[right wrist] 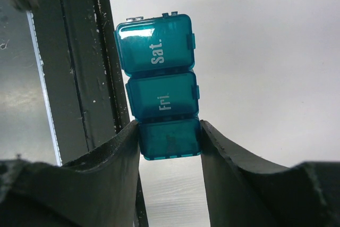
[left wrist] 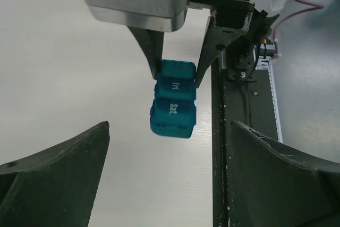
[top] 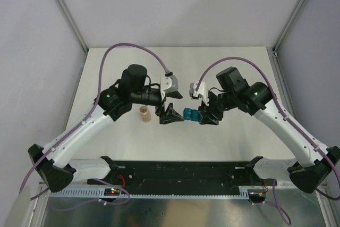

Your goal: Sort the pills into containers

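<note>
The containers [top: 190, 114] are a teal strip of three joined compartments with all lids down. My right gripper [top: 203, 115] is shut on the strip's end compartment. In the right wrist view the fingers [right wrist: 119, 168] clamp that compartment, and the containers [right wrist: 159, 78] stick out ahead with "Fri" and "Sat." showing. My left gripper [top: 170, 114] stands open just left of the strip's free end, touching nothing. In the left wrist view the containers [left wrist: 172, 102] hang ahead of my left gripper [left wrist: 170, 174], whose jaws are wide apart. No pills show in any view.
A small round orange-tan bottle [top: 145, 114] stands upright on the white table just left of the left gripper. The black base rail [top: 180, 173] runs along the near edge, and shows again as the rail [left wrist: 244, 131] beside the strip. Frame posts [top: 66, 11] flank the table.
</note>
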`<state>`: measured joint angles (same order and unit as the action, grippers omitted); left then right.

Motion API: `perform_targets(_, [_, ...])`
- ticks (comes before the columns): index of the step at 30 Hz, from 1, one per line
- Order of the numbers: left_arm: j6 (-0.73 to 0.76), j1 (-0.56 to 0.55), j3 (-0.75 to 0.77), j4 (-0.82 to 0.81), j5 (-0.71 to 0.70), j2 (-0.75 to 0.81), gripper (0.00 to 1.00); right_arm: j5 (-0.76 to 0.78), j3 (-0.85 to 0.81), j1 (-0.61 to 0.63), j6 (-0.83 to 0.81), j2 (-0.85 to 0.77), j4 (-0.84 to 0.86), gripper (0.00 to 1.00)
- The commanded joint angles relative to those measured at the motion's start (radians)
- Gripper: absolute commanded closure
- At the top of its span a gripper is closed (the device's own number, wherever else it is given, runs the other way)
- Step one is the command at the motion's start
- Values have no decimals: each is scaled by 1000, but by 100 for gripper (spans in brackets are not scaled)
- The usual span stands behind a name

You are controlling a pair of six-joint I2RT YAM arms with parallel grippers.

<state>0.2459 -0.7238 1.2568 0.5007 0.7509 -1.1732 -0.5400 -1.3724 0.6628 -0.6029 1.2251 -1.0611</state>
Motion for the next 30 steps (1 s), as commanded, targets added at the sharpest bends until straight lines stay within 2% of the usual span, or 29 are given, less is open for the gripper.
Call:
perform_targets(1, [57, -37, 58, 6, 57, -41, 2, -24, -60, 10, -9, -27, -15, 100])
perform_targets(5, [86, -62, 55, 7, 49, -65, 2, -48, -75, 12, -3, -29, -18, 100])
perform_targets(11, [82, -82, 57, 6, 51, -98, 12, -54, -80, 12, 1, -27, -18, 100])
perform_targets(21, [72, -98, 72, 5, 21, -111, 43, -51, -69, 4, 5, -20, -19, 100])
perform_targets(27, [79, -105, 63, 4, 1, -98, 66, -75, -60, -5, 10, -7, -21, 100])
perform_targets(30, [97, -117, 57, 4, -25, -91, 74, -96, -59, -11, 14, 3, -23, 100])
